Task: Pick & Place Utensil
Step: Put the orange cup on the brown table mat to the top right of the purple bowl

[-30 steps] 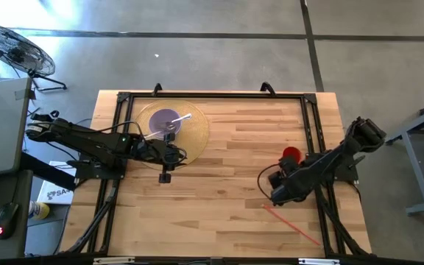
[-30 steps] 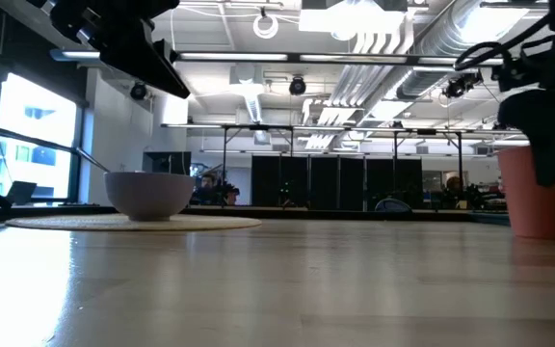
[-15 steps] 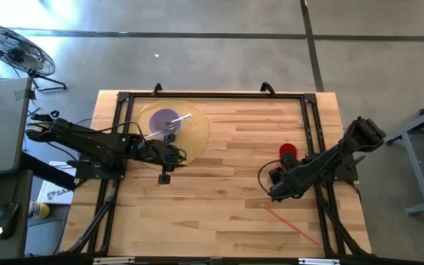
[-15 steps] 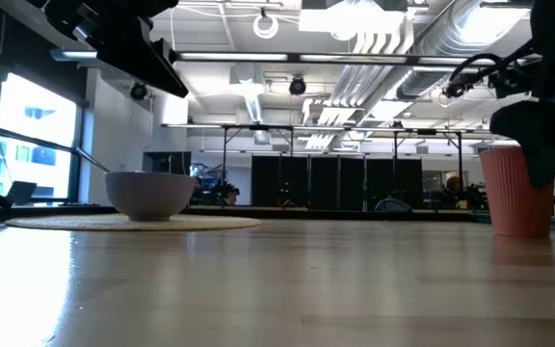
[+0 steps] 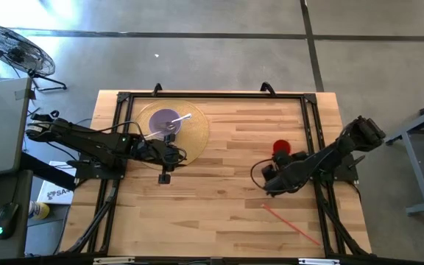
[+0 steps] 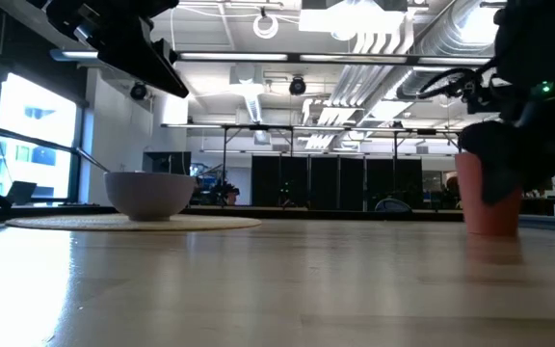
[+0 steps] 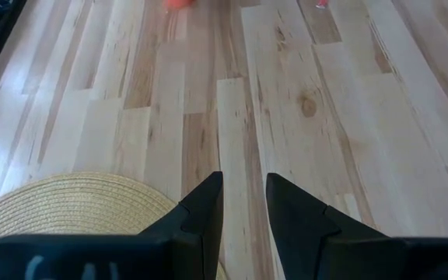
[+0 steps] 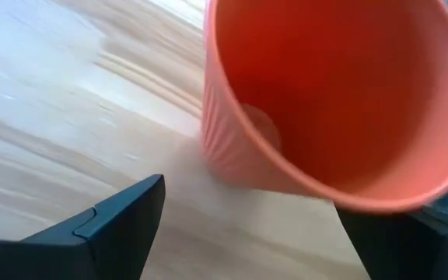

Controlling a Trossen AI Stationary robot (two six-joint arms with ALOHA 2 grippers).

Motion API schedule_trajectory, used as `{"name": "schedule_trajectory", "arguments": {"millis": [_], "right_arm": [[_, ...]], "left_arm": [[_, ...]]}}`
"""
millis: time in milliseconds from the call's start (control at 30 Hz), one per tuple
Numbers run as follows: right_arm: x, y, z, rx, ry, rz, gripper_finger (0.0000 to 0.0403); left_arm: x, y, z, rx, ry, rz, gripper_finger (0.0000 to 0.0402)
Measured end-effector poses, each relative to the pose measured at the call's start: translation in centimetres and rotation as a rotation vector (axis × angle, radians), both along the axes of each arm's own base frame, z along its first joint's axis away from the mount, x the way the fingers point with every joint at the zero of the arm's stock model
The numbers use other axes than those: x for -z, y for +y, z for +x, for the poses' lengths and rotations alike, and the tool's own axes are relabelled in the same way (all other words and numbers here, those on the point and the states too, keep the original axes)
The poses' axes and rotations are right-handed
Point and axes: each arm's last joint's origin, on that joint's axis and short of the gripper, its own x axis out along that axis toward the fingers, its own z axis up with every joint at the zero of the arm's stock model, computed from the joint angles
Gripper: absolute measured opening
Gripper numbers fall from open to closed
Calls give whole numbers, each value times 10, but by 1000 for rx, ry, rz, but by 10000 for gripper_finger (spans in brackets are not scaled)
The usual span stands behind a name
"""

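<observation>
A red ribbed cup [image 5: 280,147] stands upright on the wooden table, right of centre; it also shows in the low view [image 6: 489,207]. My right gripper [image 5: 271,177] is open just near-side of the cup, which fills the right wrist view [image 8: 325,101]. A purple bowl [image 5: 165,120] with a pale utensil [image 5: 182,117] resting in it sits on a round straw mat [image 5: 196,136] at the far left. My left gripper [image 5: 171,156] hovers over the mat's near edge, its fingers [image 7: 243,183] a narrow gap apart and empty. My right gripper has one finger [image 8: 399,237] against the cup's outer wall just below the rim [image 8: 364,204], on the cup's near side. The other finger [image 8: 123,218] stands apart from the cup. The fingers come slanting down from the table's right. The cup stands upright on its base.
A thin red stick [image 5: 291,224] lies on the table near the front right. Black frame rails [image 5: 212,96] run along the table's edges. A fan [image 5: 13,48] stands on the floor beyond the far left corner. Bare wood lies between the mat and the cup.
My right gripper has moved toward the table's left and a little toward the far edge. The red cup has slid along the table the same way with it, staying upright.
</observation>
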Motion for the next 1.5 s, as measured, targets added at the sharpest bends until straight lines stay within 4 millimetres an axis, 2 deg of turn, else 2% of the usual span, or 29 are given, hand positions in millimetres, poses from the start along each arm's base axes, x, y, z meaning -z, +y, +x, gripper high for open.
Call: {"name": "schedule_trajectory", "arguments": {"millis": [400, 833, 1100, 1333, 1500], "right_arm": [[1, -5, 19, -158, -148, -173, 362], [-2, -14, 23, -212, -117, -331, 362], [-2, -26, 28, -181, -116, -354, 362], [29, -33, 18, -162, -234, -350, 362], [42, -31, 17, -247, -316, -416, 362]], "left_arm": [[0, 0, 0, -1, 0, -1, 97], [0, -1, 0, 4, 5, -27, 97], [0, -1, 0, 3, 6, -27, 97], [1, -1, -1, 4, 13, -26, 97], [3, 0, -2, 3, 31, -23, 97]]}}
